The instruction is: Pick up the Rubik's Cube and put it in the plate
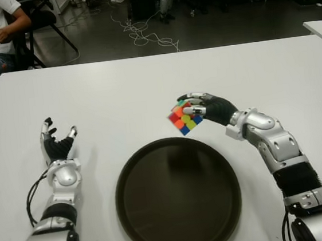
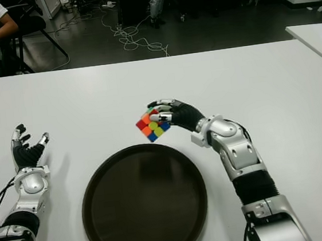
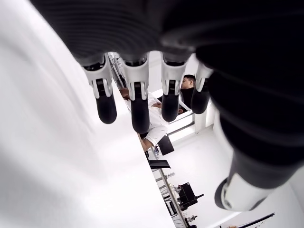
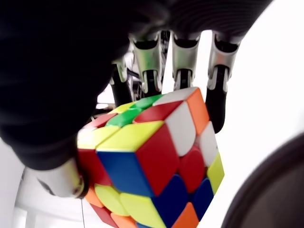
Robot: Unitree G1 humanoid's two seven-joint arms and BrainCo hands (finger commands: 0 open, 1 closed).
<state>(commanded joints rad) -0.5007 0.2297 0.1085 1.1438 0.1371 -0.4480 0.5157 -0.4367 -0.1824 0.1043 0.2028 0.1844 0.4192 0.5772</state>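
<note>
My left hand (image 1: 58, 144) shows near the left side of the white table (image 1: 117, 90), fingers spread and holding nothing. In the middle, close to me, lies the dark round plate (image 1: 178, 196). My right hand (image 1: 206, 107) is raised just beyond the far rim of the plate, its fingers clamped on the Rubik's Cube (image 1: 185, 118), which is tilted in the air.

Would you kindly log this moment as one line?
right hand: holding Rubik's Cube | cube: above table, beside plate rim | left hand: open, idle

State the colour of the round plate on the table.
The round plate is dark brown, almost black, shown best in the left eye view.
</note>
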